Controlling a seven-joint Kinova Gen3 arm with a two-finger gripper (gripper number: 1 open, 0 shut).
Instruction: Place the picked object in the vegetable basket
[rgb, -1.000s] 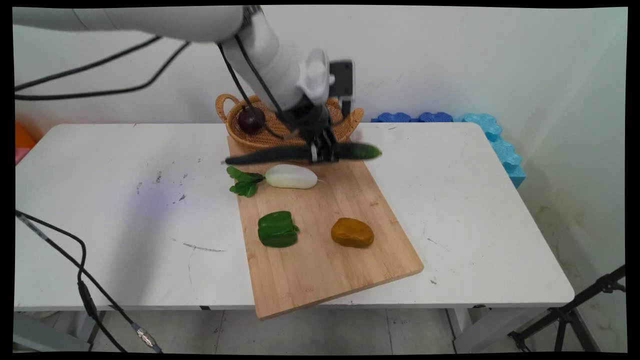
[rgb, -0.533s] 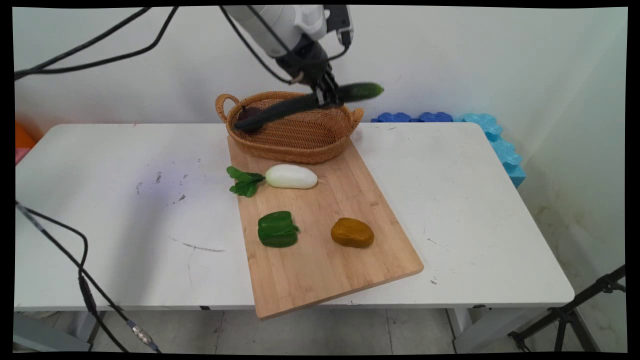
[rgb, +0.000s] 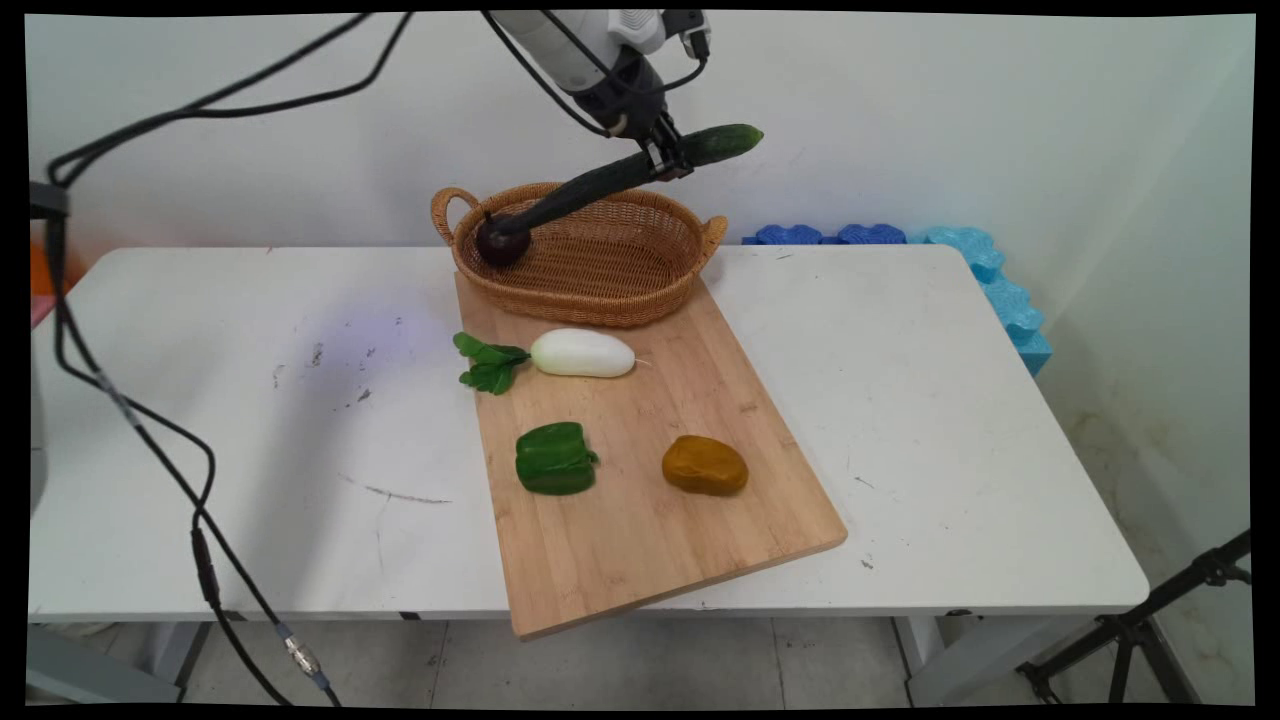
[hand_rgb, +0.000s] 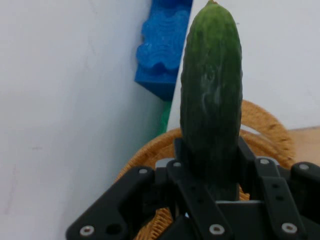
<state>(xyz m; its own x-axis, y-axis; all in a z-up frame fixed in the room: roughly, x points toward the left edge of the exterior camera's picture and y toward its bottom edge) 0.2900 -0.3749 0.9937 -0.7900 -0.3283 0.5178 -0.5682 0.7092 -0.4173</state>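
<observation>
Item 1: long dark-green cucumber, pinched nearer one end by black two-finger gripper, fingers pressed onto both sides. Held aloft, tilted, low end over oval woven wicker basket w/ handles; grip nearer upper end than middle. In hand view cucumber rises straight from gripper.
Item 2: dark round fruit in basket, left end.
Item 3: bamboo cutting board, angled, far edge touching basket. On it: white radish w/ green leaves, green bell pepper piece, ochre lump, all apart.
</observation>
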